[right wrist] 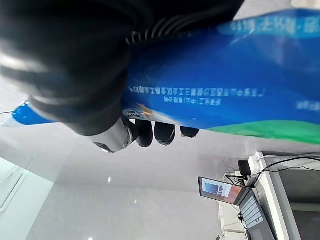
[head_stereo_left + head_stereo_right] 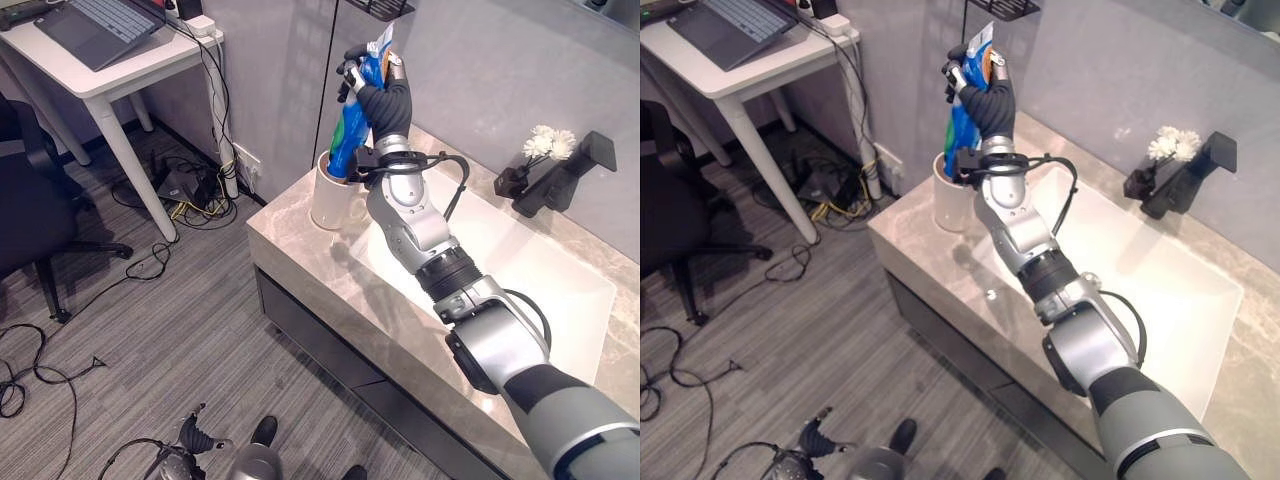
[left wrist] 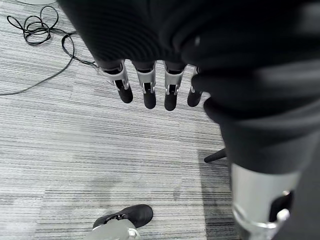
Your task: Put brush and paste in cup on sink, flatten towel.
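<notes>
My right hand (image 2: 383, 100) was curled tight round the upper part of the blue-and-green toothpaste tube (image 2: 352, 135), whose lower end already reached into the mouth of the white ceramic cup (image 2: 330, 203) standing at the corner of the beige marble desk (image 2: 330, 285) beside the white sink basin (image 2: 520, 265). I judged it best to keep the tube upright, lower it straight until it bottomed out, and only then loosen my fingers, or the cup might tip. My left hand (image 3: 150, 85) hung over the grey carpet floor (image 3: 75, 150), fingers straight and empty.
</notes>
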Controlling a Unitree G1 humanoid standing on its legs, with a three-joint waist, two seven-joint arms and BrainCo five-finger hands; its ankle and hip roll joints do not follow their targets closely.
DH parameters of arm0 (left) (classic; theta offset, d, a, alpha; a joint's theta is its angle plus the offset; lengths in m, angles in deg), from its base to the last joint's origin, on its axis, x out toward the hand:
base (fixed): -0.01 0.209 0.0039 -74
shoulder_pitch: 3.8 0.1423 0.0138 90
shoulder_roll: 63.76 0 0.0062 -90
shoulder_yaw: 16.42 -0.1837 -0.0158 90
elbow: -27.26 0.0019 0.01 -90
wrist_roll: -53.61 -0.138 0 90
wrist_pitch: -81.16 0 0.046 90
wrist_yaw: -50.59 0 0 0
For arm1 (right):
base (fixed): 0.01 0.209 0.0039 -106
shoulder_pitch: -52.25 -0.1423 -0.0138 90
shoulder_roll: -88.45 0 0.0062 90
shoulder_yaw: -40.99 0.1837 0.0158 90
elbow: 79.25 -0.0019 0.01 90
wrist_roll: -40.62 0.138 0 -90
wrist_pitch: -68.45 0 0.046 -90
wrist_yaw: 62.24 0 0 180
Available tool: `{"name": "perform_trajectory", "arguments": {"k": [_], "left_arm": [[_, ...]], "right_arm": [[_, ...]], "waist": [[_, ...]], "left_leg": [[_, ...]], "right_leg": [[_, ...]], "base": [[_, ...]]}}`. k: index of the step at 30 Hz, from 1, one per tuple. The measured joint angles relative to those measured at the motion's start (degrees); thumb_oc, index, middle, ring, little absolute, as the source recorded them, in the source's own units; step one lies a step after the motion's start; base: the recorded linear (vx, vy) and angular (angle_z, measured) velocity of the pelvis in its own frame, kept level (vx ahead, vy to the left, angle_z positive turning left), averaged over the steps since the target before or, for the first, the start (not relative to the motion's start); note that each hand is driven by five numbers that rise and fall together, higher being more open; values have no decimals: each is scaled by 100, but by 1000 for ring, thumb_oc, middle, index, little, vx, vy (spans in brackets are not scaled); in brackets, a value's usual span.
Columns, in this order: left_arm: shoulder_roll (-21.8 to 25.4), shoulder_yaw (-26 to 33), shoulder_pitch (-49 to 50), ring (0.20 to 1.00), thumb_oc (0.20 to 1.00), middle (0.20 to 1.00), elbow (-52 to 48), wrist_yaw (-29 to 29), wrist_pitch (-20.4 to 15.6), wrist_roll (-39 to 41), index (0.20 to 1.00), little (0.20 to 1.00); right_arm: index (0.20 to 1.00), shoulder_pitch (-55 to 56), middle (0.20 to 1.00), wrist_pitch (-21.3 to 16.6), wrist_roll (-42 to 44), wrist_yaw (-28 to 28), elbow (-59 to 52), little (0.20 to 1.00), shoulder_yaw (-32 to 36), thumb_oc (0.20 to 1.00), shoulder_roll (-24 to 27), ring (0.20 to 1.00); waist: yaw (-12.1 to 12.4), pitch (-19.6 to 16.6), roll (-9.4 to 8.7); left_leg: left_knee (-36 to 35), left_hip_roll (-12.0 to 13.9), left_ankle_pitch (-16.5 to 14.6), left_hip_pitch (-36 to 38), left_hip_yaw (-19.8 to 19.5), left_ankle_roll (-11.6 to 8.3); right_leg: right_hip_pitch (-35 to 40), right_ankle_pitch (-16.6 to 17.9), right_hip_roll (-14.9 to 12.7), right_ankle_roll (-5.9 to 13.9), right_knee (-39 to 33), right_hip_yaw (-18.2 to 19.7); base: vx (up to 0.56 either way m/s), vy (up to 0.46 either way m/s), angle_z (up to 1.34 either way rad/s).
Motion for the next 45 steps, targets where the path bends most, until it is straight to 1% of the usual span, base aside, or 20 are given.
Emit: {"name": "perform_trajectory", "arguments": {"k": [5,7,8,9,10,17,27,30,32,34,37,39,40,41,43,44,45], "left_arm": [[0,-1,0,1000,1000,1000,-23,0,2,0,1000,1000],[0,-1,-2,1000,1000,1000,-23,0,3,0,1000,1000],[-1,-1,2,1000,1000,1000,-18,1,5,0,1000,1000],[-2,-1,0,1000,1000,1000,-18,1,5,-1,1000,1000],[-2,0,0,1000,1000,1000,-18,1,5,-1,1000,1000],[-13,-4,-4,1000,1000,1000,48,5,6,-1,1000,1000],[-16,-21,-117,1000,1000,1000,261,47,15,-4,1000,1000],[-8,-30,-113,1000,1000,1000,41,46,22,-8,1000,1000],[-10,-38,-137,1000,1000,1000,-244,42,5,-29,1000,1000],[1,-39,-219,1000,1000,1000,-454,32,0,-55,1000,1000],[6,-46,-220,1000,1000,1000,-655,5,-24,-136,1000,1000],[-14,-43,-223,1000,1000,1000,-670,-13,-34,-281,1000,1000],[-23,-28,-224,1000,1000,1000,-685,-15,-34,-285,1000,1000],[-33,-2,-202,1000,1000,1000,-714,-14,-34,-287,1000,1000],[-32,67,-115,1000,1000,1000,-843,-14,-41,-287,1000,1000],[-51,139,-69,1000,1000,1000,-910,-29,-37,-285,1000,1000],[-64,251,22,1000,1000,1000,-1098,-46,-47,-285,1000,1000]], "right_arm": [[200,33,200,1,0,-63,9,200,-1,200,0,200],[504,49,504,18,0,-101,16,504,-15,504,0,504],[752,63,752,46,0,-111,17,752,-72,752,2,752],[947,70,947,46,0,-117,17,947,-89,947,1,947],[1000,84,1000,47,1,-126,17,1000,-100,1000,0,1000],[1000,233,1000,46,64,-226,13,1000,-96,1000,-36,1000],[1000,253,1000,46,145,-204,-51,1000,-39,1000,-106,1000],[1000,262,1000,48,129,-170,-327,1000,79,1000,-92,1000],[1000,260,1000,-32,50,-74,-705,1000,256,1000,-41,1000],[1000,346,1000,-4,-217,-27,-1152,1000,288,1000,270,1000],[1000,596,1000,-32,-864,59,-1785,1000,455,1000,920,1000],[1000,863,1000,-32,-1263,184,-2110,1000,694,1000,1297,1000],[1000,1123,1000,-27,-1467,197,-2332,1000,879,1000,1422,1000],[1000,1811,1000,-30,-1762,247,-2826,1000,1202,1000,1661,1000],[1000,2539,1000,-32,-1995,297,-3244,1000,1464,1000,1899,1000],[1000,3009,1000,-25,-2121,270,-3459,1000,1647,1000,2011,1000],[1000,3631,1000,-30,-2295,268,-3734,1000,1951,1000,2106,1000]], "waist": [[-1,0,0],[-2,0,0],[-6,0,-1],[-6,0,-1],[-6,0,-1],[-13,-7,-10],[-9,-15,-20],[-20,-3,-3],[-24,7,14],[-27,14,24],[-151,12,77],[-349,-19,148],[-412,-32,170],[-556,-106,240],[-730,-155,366],[-865,-182,434],[-932,-217,495]], "left_leg": [[0,0,0,16,21,0],[0,2,0,21,32,0],[0,4,0,37,47,0],[0,5,0,43,54,0],[0,7,0,49,68,0],[0,14,0,67,101,0],[1,24,1,97,123,0],[0,26,0,200,148,-1],[0,30,-2,258,181,-3],[-1,31,-3,319,254,-4],[-3,30,-1,377,298,0],[-3,20,3,411,393,5],[-2,14,1,442,434,8],[-3,0,-11,473,462,27],[-3,0,-24,545,594,72],[-4,6,-36,580,655,87],[-4,11,-50,608,705,107]], "right_leg": [[3,2,0,0,0,25],[3,4,0,-1,0,37],[10,5,3,-1,0,56],[12,6,4,-2,0,67],[11,11,6,-3,0,81],[12,31,11,-8,0,118],[25,35,17,-13,0,142],[109,36,14,-14,-1,166],[158,37,17,-14,-1,199],[181,59,13,-9,0,278],[221,99,-15,2,0,322],[200,143,-36,-3,0,419],[205,154,-42,-1,0,461],[219,159,-58,3,0,492],[209,181,-56,2,0,627],[211,189,-53,0,0,687],[211,191,-46,2,0,737]], "base": [[-2,0,-1],[-7,-3,-4],[-8,-3,-5],[-13,-4,-6],[-6,-3,-6],[-3,-2,-2],[-1,-1,0],[-10,1,-4],[-19,4,-7],[-8,6,-15],[-15,8,-9],[-19,9,-19],[-15,-3,-17],[-22,-4,-18],[-12,-1,-30],[-5,-17,-34],[-34,-8,-27]]}}
